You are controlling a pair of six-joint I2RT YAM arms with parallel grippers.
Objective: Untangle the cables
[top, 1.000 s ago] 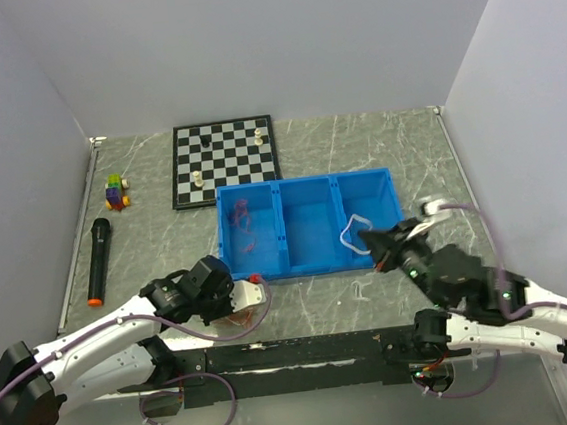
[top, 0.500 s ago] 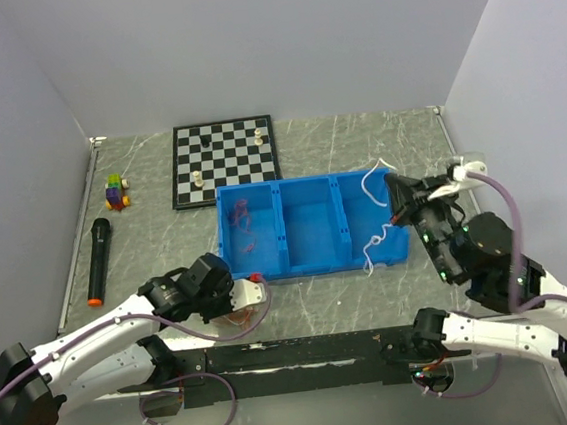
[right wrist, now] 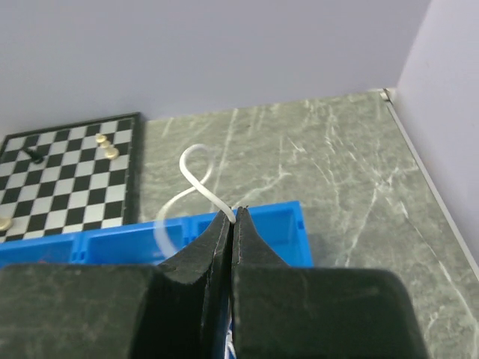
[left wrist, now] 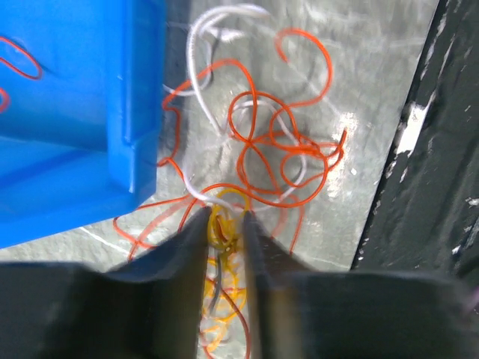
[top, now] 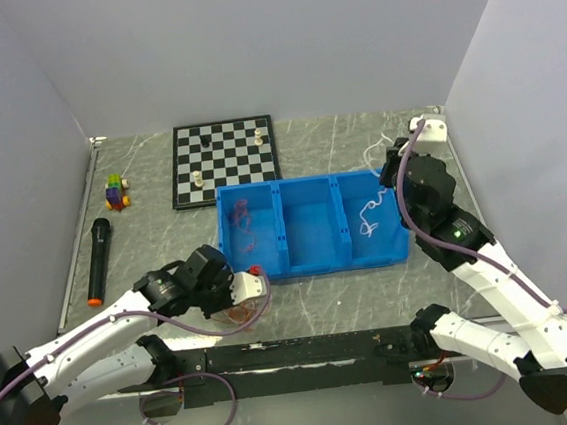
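Observation:
A tangle of orange, white and yellow cables (left wrist: 262, 149) lies on the table by the near left corner of the blue bin (top: 287, 264); it also shows in the top view (top: 241, 315). My left gripper (left wrist: 225, 224) is letting go of a yellow coil (left wrist: 222, 224) of that tangle, low over the table (top: 244, 299). My right gripper (right wrist: 233, 213) is shut on a white cable (right wrist: 196, 173) and holds it high over the bin's far right corner (top: 392, 167). The white cable (top: 368, 214) hangs into the right compartment. A red cable (top: 243, 226) lies in the left compartment.
The blue bin has three compartments in a row. A chessboard (top: 223, 161) with several pieces lies behind it. A black microphone (top: 98, 260) and a small toy (top: 116, 191) lie at the left. A black strip (top: 297, 352) runs along the near edge.
My right gripper has risen and swung from the bin's near right side to above its far right corner, carrying the white cable. My left gripper has risen slightly.

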